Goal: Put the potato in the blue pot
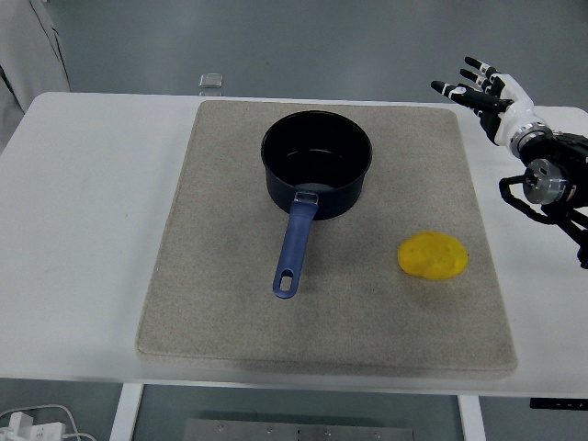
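Potato sits on the beige mat, right of centre, toward the near-right part of the mat. Yellow, oval, lying flat. Untouched, nothing near it on any side.

Blue pot stands upright on the mat's far-centre area, well apart from the potato (up and to the left of it in the head view). Dark inside, looks empty. Its blue handle points toward the near edge, w/ a hanging slot at the tip. Handle end lies left of the potato, clear gap between them.

Mat covers most of the white table; table's bare margins show on left, right and near sides.

Right hand is over the far-right corner of the table, just past the mat's far-right corner. Fingers spread and pointing left, holding nothing. Black wrist and forearm trail off to the right edge of frame. Hand is well apart from both potato and pot.

Small clear object at the table's far edge, behind the mat's far-left corner; can't tell what it is. White cables on the floor at bottom left. Bit of light fabric at top left (maybe a person, can't tell).
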`<move>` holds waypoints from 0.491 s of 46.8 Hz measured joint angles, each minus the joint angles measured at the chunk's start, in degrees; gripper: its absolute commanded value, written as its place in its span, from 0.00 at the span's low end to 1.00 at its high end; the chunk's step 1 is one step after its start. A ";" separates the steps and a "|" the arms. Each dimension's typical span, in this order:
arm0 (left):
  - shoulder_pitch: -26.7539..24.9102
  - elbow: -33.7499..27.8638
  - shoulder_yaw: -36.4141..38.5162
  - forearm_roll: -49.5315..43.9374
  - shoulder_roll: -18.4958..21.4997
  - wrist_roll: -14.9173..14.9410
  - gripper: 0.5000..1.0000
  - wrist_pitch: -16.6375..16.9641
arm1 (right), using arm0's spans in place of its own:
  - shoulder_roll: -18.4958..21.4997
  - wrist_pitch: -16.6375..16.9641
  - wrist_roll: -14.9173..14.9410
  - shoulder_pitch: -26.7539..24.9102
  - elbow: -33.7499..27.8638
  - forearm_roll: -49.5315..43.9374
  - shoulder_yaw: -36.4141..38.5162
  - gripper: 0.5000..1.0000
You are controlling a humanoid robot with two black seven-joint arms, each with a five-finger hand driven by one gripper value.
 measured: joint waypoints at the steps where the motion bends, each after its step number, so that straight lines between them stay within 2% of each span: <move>1: 0.00 0.08 -0.08 -0.15 0.00 0.02 1.00 0.00 | 0.02 0.00 0.00 0.00 0.01 0.00 0.00 0.90; 23: 0.68 0.64 -0.50 -0.38 0.00 -0.30 1.00 0.53 | 0.01 -0.76 0.02 -0.26 1.48 0.00 -0.04 0.90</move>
